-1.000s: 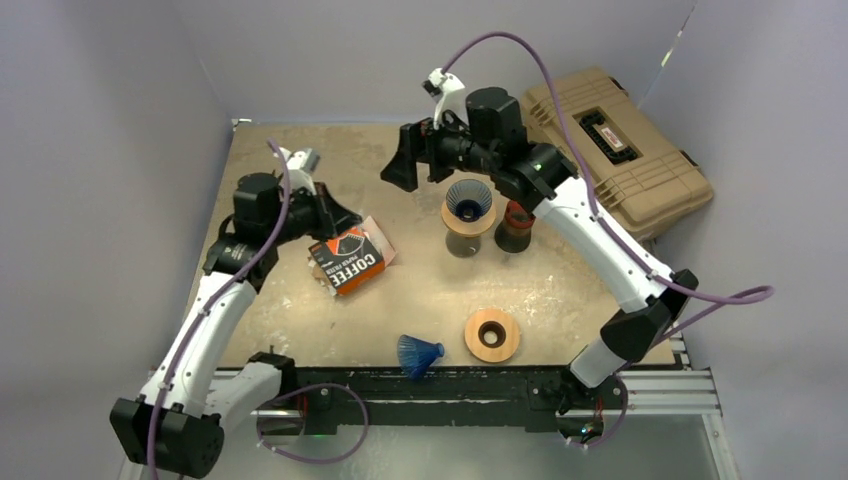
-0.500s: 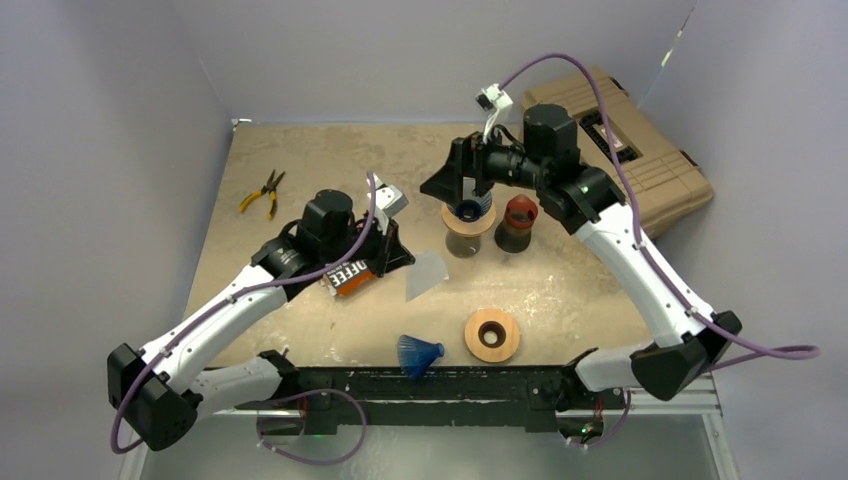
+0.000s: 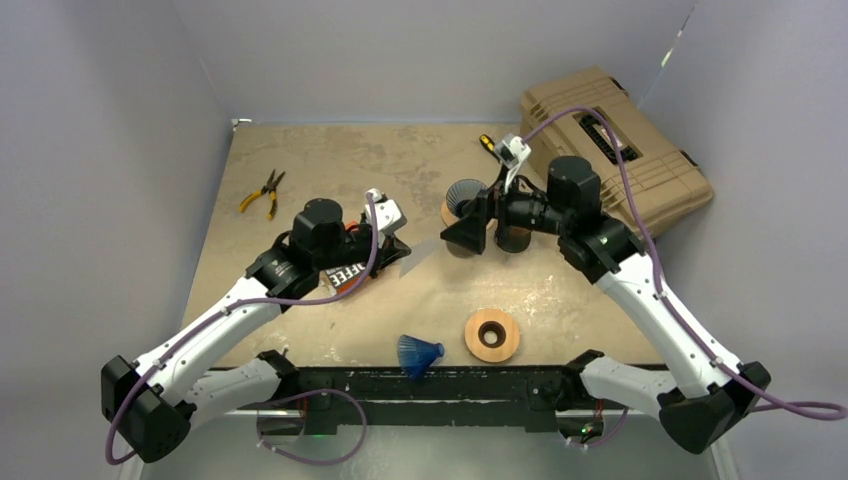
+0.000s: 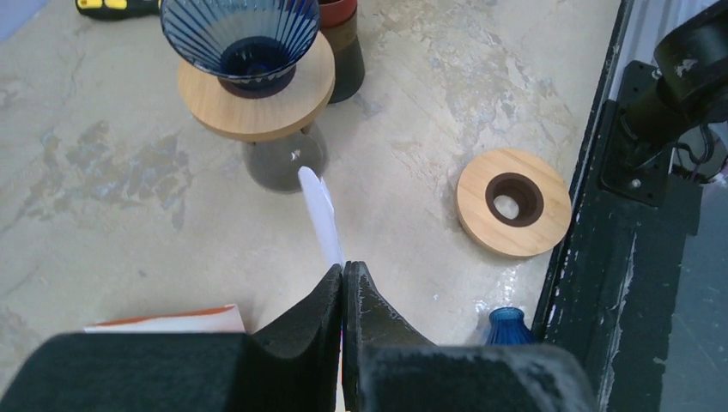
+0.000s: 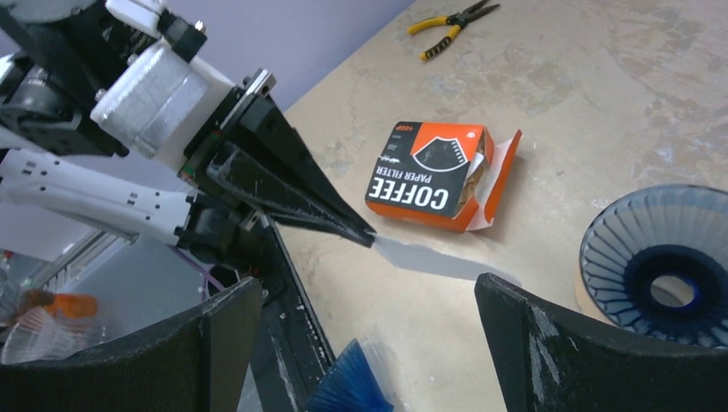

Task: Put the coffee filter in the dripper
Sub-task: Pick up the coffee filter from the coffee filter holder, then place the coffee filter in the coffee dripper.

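My left gripper (image 4: pixel 343 273) is shut on a white paper coffee filter (image 4: pixel 321 216), held edge-up above the table. The blue ribbed dripper (image 4: pixel 240 39) sits on a wooden ring over a glass carafe just beyond the filter's tip. In the top view my left gripper (image 3: pixel 400 252) is left of the dripper (image 3: pixel 466 196). My right gripper (image 3: pixel 462 232) is open in front of the dripper, facing left. In the right wrist view the filter (image 5: pixel 438 262) hangs just beyond my open fingers (image 5: pixel 549 330), apart from both. The right gripper (image 5: pixel 367 287) is empty.
An orange coffee filter box (image 3: pixel 350 275) lies open under my left wrist. A red-topped brown pot (image 3: pixel 516 236) stands right of the dripper. A second blue dripper (image 3: pixel 418 353) and a loose wooden ring (image 3: pixel 492 335) lie near the front edge. Pliers (image 3: pixel 262 192) far left, tan toolbox (image 3: pixel 610 150) back right.
My left gripper left the box with a filter and carried it right, toward the dripper. My right arm swung right and came down, its open jaws now just short of the filter's free end.
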{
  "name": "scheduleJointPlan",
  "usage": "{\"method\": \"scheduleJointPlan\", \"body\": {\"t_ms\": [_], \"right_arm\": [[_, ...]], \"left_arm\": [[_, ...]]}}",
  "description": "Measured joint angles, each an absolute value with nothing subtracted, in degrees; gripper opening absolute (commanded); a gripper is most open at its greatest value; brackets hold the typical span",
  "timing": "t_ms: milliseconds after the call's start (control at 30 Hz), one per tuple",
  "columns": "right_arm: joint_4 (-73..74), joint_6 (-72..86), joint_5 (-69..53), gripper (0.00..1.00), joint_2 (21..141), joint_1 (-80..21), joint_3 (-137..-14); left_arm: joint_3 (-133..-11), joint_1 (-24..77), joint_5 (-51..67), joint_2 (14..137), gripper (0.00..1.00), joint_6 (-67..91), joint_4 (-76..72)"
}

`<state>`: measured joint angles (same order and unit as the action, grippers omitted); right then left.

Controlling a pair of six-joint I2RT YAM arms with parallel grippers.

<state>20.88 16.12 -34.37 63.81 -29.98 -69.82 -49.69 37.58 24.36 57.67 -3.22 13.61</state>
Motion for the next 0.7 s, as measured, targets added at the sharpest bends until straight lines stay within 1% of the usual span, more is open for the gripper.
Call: {"method": "scheduleJointPlan", "body": {"t_ms": [167, 367, 567, 700], "right_arm": [[17.9, 14.7, -36.0, 0.94, 59.4, -30.0, -63.0], [14.4, 13.5, -37.4, 0.91, 59.0, -30.0, -57.4], [11.0, 13.4, -38.6, 0.87, 58.8, -30.0, -51.9], [9.4, 13.1, -38.8, 0.85, 58.8, -30.0, -50.0]], "left_arm": [[-48.4, 37.6, 27.4, 57.7, 0.00, -9.5, 11.6], [-46.5, 37.6, 31.4, 57.1, 0.00, -18.5, 11.4], [-42.7, 37.6, 35.2, 50.6, 0.00, -29.1, 10.6], [-40.5, 37.6, 37.4, 46.8, 0.00, -33.1, 8.4]]}}
